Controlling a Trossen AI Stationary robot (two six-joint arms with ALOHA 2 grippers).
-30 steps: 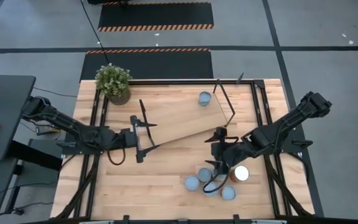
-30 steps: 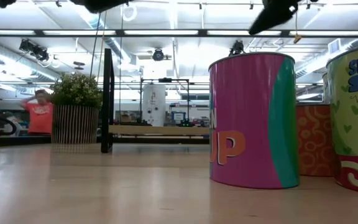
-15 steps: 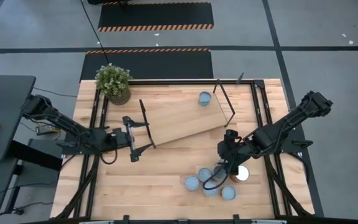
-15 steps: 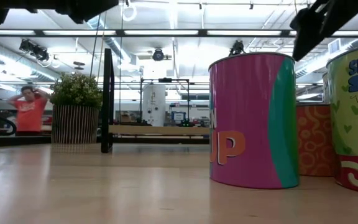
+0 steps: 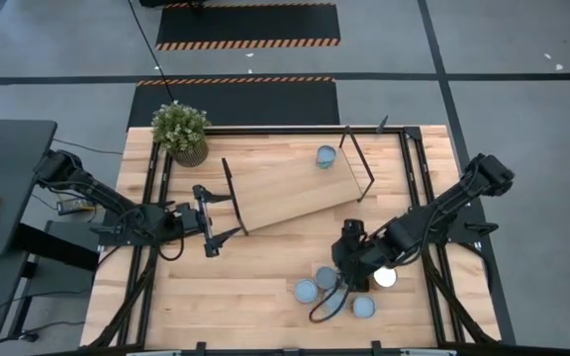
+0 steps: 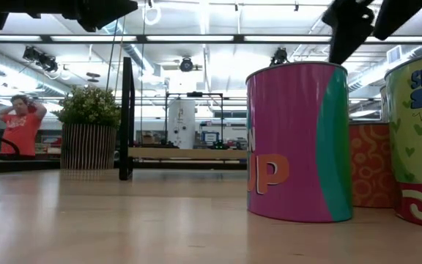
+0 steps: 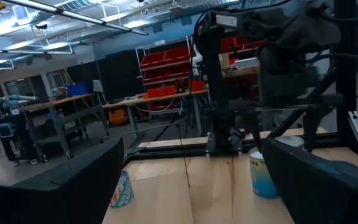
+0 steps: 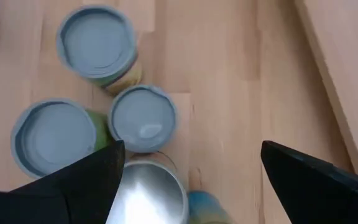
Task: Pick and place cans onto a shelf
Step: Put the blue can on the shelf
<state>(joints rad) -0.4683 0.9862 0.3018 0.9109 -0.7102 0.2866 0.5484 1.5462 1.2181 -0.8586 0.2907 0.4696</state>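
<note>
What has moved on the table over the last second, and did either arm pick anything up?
The right gripper swung from beside the shelf toward the near edge and now hangs open over the cluster of cans. The left gripper drew back a little from the shelf's end, open. Neither took anything. Cans, shelf and plant stayed put.

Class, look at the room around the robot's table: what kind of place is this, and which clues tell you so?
Probably an indoor robotics lab or workshop. Clues: striped hazard tape marked on the grey floor, racks of red storage bins beside workbenches, and long ceiling strip lights over an open hall.
</note>
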